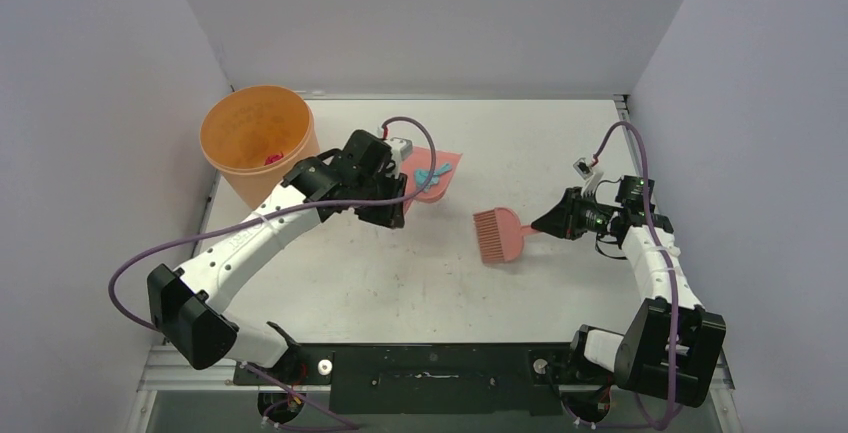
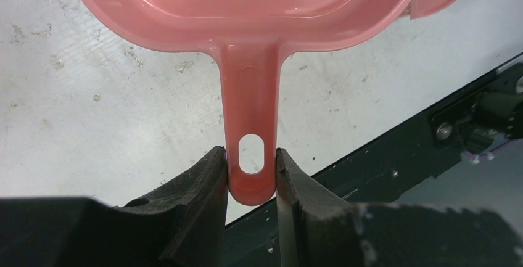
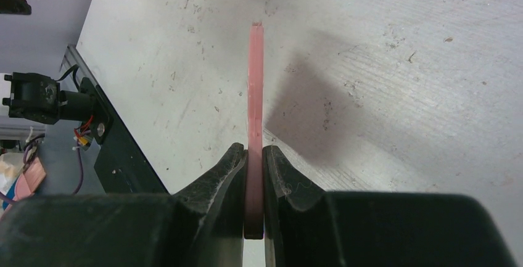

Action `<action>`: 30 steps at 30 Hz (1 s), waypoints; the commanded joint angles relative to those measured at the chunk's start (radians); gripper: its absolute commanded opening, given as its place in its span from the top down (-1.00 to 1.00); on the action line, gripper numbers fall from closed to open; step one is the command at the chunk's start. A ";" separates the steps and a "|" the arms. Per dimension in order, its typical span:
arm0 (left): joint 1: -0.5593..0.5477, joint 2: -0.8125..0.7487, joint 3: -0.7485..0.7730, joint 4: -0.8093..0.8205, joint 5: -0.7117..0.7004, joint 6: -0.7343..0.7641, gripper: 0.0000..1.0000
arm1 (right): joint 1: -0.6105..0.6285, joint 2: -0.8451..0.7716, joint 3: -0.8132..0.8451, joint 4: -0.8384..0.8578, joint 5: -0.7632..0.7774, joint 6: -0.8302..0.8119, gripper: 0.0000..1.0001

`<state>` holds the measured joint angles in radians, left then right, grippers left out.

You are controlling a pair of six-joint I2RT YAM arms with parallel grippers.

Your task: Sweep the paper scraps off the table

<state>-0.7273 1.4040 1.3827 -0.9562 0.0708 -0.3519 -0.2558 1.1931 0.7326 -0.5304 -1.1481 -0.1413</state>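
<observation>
At the far left of your table (image 1: 400,293) stood the orange bucket (image 1: 250,133), with one magenta wad (image 1: 272,159) lying on its bottom. Just to the right of the bucket, your left gripper (image 2: 251,163) was clamped on the pink dustpan (image 2: 247,14). In the left wrist view, both fingers (image 2: 203,180) pressed the sides of the handle (image 2: 250,100) at its very end, on either side of the hanging hole. The other paper scraps (image 1: 432,172) you could see were teal ones lying inside the pan, toward its far side. A sliver of teal also showed at the top edge of the wrist view.

Further right, apart from the pan, was the pink hand brush (image 1: 498,235), over the middle of the table. Its head pointed toward the pan and its grip ran off to the right. Your right gripper (image 3: 254,156) was closed narrowly on that grip, which appeared edge-on between the fingers in the right wrist view. You could not tell from these views whether the bristles touched the tabletop.
</observation>
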 commanded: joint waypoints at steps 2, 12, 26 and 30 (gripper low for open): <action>0.122 -0.035 0.048 0.162 0.107 -0.089 1.00 | -0.008 -0.025 0.008 0.058 -0.009 -0.002 0.89; 0.335 -0.167 -0.023 0.404 0.274 -0.260 1.00 | -0.010 -0.061 0.004 0.084 0.023 0.016 0.89; 0.849 -0.359 -0.400 1.143 0.622 -0.930 1.00 | -0.010 -0.069 0.001 0.087 0.025 0.016 0.89; 0.932 -0.350 -0.658 1.671 0.613 -1.387 1.00 | -0.010 -0.069 0.001 0.086 0.024 0.016 0.89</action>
<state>0.1501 1.0546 0.8867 0.0864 0.6220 -1.2354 -0.2565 1.1477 0.7322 -0.4938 -1.1065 -0.1188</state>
